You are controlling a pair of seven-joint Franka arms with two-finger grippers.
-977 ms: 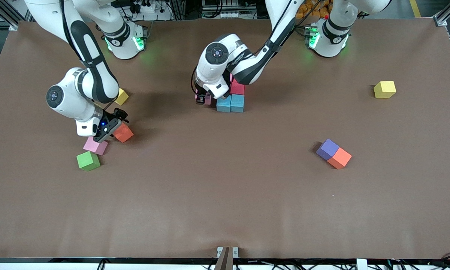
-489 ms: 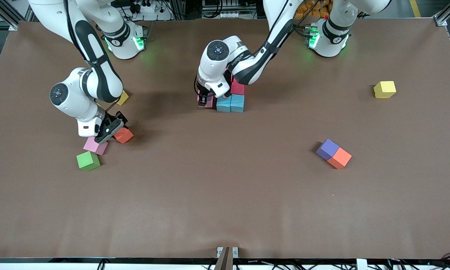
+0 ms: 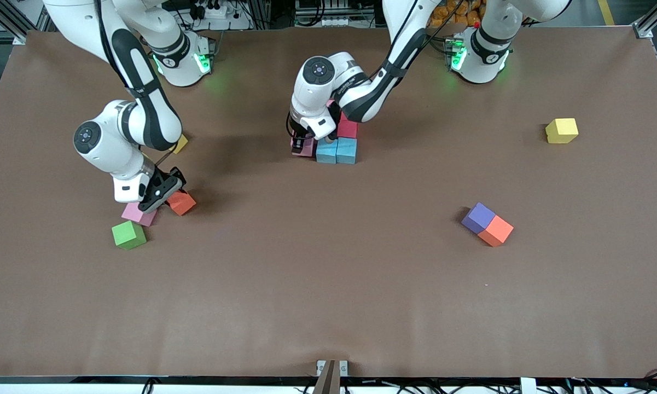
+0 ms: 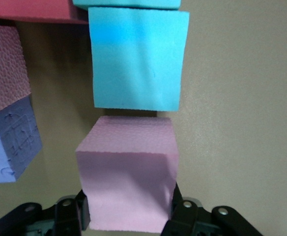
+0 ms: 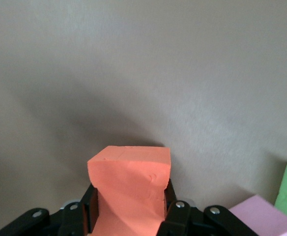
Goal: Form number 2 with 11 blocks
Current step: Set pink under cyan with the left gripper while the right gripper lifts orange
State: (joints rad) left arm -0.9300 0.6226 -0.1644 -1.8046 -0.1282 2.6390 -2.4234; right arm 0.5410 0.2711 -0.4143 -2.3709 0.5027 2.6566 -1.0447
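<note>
My left gripper (image 3: 304, 142) is shut on a pink cube (image 3: 305, 148), low beside two light blue cubes (image 3: 336, 151) of the middle cluster. A red cube (image 3: 348, 128) lies just farther from the camera. In the left wrist view the pink cube (image 4: 129, 167) sits between my fingers, a thin gap from a light blue cube (image 4: 136, 59), with pink (image 4: 3, 69) and purple (image 4: 8, 140) cubes beside it. My right gripper (image 3: 169, 192) is shut on an orange cube (image 3: 181, 203), squeezed in the right wrist view (image 5: 129, 182). Pink (image 3: 138, 214) and green (image 3: 128, 235) cubes lie nearer the camera.
A purple cube (image 3: 478, 217) touches an orange cube (image 3: 495, 230) toward the left arm's end. One yellow cube (image 3: 562, 130) lies farther from the camera there. Another yellow cube (image 3: 180, 144) peeks out under the right arm.
My left gripper has lowered the pink cube beside the light blue cubes. My right gripper has shifted sideways around the orange cube and closed on it.
</note>
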